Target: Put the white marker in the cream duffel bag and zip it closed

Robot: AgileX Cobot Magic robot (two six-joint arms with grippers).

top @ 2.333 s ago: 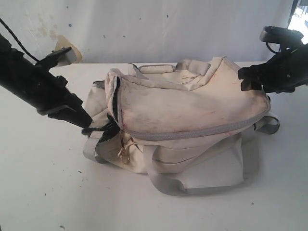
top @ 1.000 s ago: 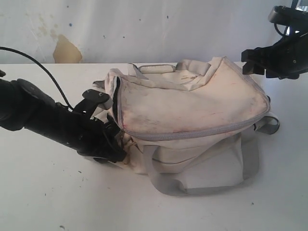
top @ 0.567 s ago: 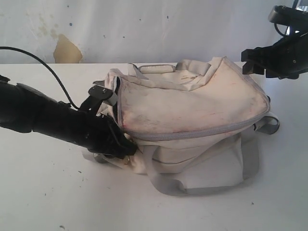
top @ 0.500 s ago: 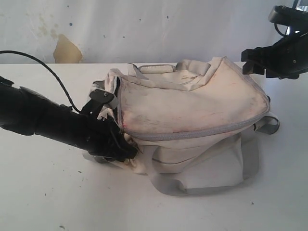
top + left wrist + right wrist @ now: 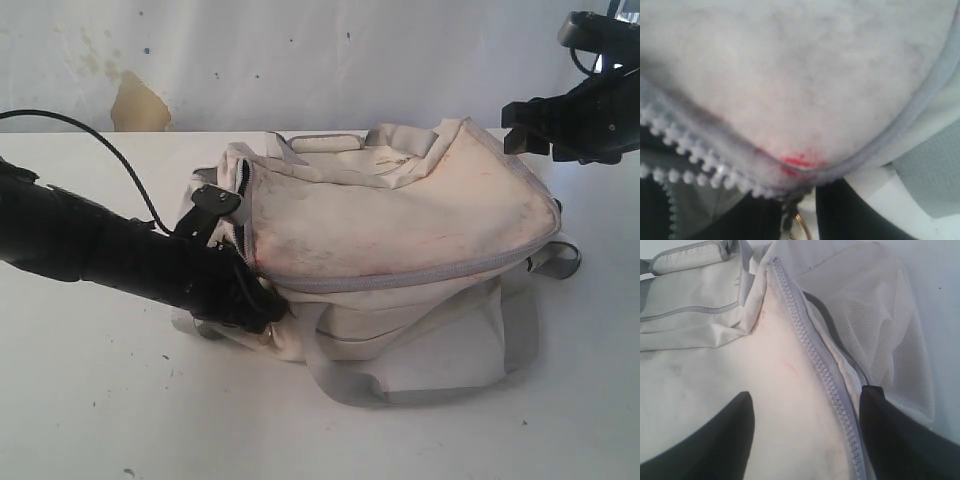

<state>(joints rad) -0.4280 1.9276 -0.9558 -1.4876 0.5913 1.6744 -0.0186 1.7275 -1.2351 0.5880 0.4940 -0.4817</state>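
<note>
Cream duffel bag [image 5: 400, 220] of soft, stained fabric lies on its side in the middle of a broad white table [image 5: 100, 400] flecked with small dark specks. Behind the table is a scuffed white wall [image 5: 300, 60] with a brown patch [image 5: 135, 105] where the paint has come away at the far left. The white marker cannot be seen from any camera.

A long black left arm [image 5: 90, 250] reaches in from the left, trailing a thin black cable [image 5: 110, 155], and covers the bag's near-left corner. Its left gripper [image 5: 262, 305] presses against that corner. In the left wrist view the dark fingers [image 5: 750, 222] stand narrowly apart around the zipper pull, but whether they pinch it cannot be told.

The right gripper [image 5: 525, 128] hangs at the bag's far-right end with its jaws wide and nothing between them.

A grey webbing strap [image 5: 400, 390] loops out on the table at the near side. The grey zipper [image 5: 400, 275] runs joined along the bag's near edge, while at the left end it gapes on dark lining. A white mesh pocket [image 5: 885, 335] lies beside the zipper at the right end.

A small gold ring [image 5: 801, 225] hangs at the slider, and a red smudge [image 5: 797, 162] marks the fabric just above it.
</note>
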